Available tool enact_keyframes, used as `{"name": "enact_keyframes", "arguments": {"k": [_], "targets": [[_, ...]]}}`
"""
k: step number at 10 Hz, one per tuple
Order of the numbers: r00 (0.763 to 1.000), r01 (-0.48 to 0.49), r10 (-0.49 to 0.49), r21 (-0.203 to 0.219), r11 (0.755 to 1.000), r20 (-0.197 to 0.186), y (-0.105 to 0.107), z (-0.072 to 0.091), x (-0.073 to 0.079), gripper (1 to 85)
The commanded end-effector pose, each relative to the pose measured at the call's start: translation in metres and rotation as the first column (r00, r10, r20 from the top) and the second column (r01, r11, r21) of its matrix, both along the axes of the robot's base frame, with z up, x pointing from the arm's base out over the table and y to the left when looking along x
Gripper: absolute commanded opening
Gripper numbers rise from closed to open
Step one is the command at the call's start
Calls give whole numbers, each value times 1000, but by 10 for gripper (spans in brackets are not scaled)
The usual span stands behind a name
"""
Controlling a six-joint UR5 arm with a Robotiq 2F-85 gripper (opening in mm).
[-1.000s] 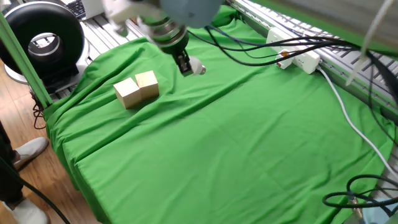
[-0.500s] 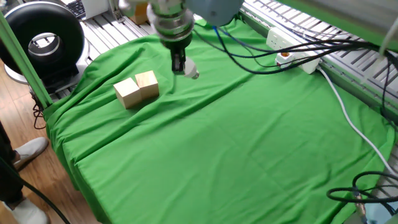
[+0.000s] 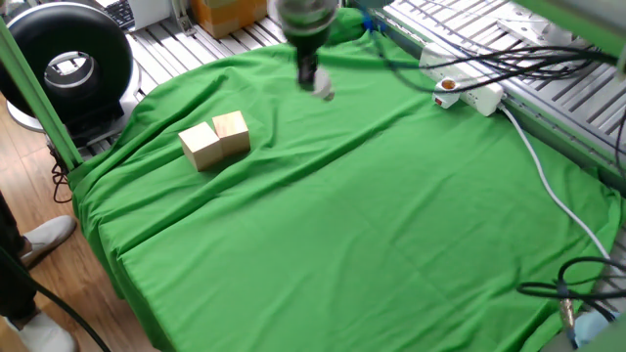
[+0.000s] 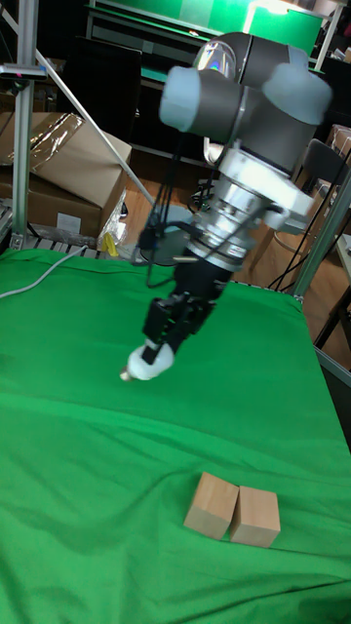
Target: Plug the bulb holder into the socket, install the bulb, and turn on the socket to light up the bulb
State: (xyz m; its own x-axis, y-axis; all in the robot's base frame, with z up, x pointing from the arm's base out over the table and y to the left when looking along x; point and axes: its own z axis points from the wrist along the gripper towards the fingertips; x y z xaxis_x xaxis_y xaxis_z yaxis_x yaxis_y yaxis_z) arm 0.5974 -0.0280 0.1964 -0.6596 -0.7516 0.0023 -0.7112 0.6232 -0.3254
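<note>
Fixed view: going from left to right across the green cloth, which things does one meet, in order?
Wooden blocks → gripper shut on the bulb → socket, with the bulb holder plugged in → white cable.

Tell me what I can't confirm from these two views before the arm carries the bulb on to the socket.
- Bulb grip: fixed view blurred by motion; the tall view shows it held in the gripper, its screw base pointing down and left.
- Socket: black cables cross it in the fixed view; outlets and switch state unreadable; outside the tall view.
- Bulb holder: too small to tell whether it is plugged in.
</note>
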Motion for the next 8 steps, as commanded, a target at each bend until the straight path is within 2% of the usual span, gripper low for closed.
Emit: {"name": "enact_keyframes", "arguments": {"k": [1, 2, 3, 4, 5, 6, 7, 8], "targets": [[999, -4, 2, 37, 999, 54, -20, 5, 11, 10], [994, 99, -104, 131, 986, 36, -4, 1, 4, 10], [974, 210, -221, 192, 959, 40, 3, 0, 4, 10], [960, 251, -269, 194, 948, 77, -2, 3, 12, 10], [955, 249, -276, 208, 946, 109, 0, 2, 15, 10], [962, 223, -248, 198, 954, 112, -17, 4, 12, 10], [972, 185, -208, 187, 965, 112, -47, 6, 9, 10], [978, 167, -187, 197, 966, 88, -67, 6, 3, 10]]}}
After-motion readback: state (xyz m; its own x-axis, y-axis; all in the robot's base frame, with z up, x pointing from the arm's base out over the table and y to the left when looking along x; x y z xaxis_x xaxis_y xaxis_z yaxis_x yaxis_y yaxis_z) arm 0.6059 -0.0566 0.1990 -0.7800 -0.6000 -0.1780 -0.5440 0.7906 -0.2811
